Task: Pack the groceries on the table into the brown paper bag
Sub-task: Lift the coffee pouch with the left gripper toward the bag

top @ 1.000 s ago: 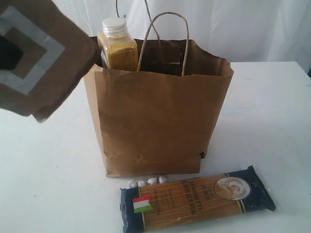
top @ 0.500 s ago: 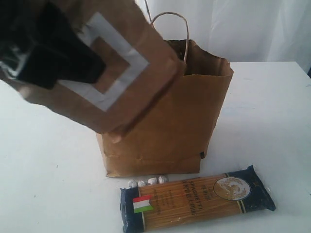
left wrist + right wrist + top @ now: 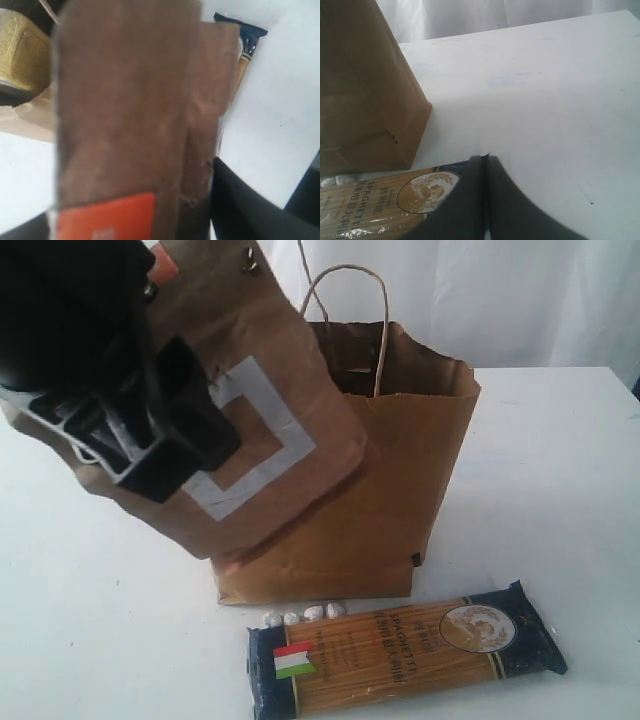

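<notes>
Kraft pouch with orange strip [image 3: 270, 430], pinched by the left pincer [image 3: 170, 455], hung tilted by the rim of the brown paper bag [image 3: 400, 470], not yet inside; right pincer [image 3: 485, 200] pressed together. Lowered askew, its corner might snag that rim and topple the bag.

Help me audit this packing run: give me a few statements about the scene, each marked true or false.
1. The left arm's jaws hold the kraft-brown paper pouch with the orange strip in the air. True.
2. The long dark-blue spaghetti packet is inside the tall brown paper bag. False: it lies flat on the white table in front of the bag.
3. The right arm's jaws are wide open. False: they are shut and empty.
4. Small white lumps lie between the bag and the packet. True.
</notes>
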You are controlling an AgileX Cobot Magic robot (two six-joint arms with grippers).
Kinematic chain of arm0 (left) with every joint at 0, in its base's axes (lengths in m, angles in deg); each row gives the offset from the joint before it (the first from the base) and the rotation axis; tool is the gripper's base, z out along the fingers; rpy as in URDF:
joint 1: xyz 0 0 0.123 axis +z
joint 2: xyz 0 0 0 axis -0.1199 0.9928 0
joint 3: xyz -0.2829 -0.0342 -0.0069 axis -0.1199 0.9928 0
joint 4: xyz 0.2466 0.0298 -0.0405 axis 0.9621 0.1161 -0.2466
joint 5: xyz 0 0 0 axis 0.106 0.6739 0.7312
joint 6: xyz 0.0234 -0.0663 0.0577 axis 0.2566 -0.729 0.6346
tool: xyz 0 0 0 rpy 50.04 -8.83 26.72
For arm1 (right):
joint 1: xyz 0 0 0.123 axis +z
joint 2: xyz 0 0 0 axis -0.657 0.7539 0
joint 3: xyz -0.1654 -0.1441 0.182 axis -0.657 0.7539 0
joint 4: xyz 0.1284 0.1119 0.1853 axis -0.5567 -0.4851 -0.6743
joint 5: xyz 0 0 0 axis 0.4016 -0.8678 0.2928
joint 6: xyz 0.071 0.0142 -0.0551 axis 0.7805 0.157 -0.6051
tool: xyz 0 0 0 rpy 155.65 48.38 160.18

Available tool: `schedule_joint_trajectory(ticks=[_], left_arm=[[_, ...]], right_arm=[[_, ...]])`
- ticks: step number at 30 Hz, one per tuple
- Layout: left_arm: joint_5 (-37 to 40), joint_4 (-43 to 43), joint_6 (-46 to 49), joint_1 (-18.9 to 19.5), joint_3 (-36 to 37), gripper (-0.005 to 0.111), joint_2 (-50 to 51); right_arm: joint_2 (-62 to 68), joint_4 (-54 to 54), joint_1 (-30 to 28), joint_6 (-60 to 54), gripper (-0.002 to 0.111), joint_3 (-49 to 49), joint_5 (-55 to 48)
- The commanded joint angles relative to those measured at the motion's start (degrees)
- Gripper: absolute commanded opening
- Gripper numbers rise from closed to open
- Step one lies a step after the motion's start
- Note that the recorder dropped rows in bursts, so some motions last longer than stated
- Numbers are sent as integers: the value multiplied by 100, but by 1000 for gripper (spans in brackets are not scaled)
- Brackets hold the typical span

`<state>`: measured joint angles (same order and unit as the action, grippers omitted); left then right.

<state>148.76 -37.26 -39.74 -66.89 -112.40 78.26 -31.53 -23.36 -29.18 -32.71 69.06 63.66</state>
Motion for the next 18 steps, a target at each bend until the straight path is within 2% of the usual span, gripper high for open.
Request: schedule_joint_trajectory(ticks=[1, 8, 15, 18], left_arm=[[89, 66, 39, -10, -28, 0, -215], [-447, 45, -128, -10, 816, 0, -670], [-1086, -321, -524, -10, 1584, 0, -1262], [-1135, -321, -695, -10, 1834, 0, -1516]], right_arm=[[-36, 0, -44, 19, 0, 24, 88], [-36, 0, -44, 19, 0, 24, 88], [-36, 0, -44, 19, 0, 24, 88], [-36, 485, -44, -569, 0, 24, 87]])
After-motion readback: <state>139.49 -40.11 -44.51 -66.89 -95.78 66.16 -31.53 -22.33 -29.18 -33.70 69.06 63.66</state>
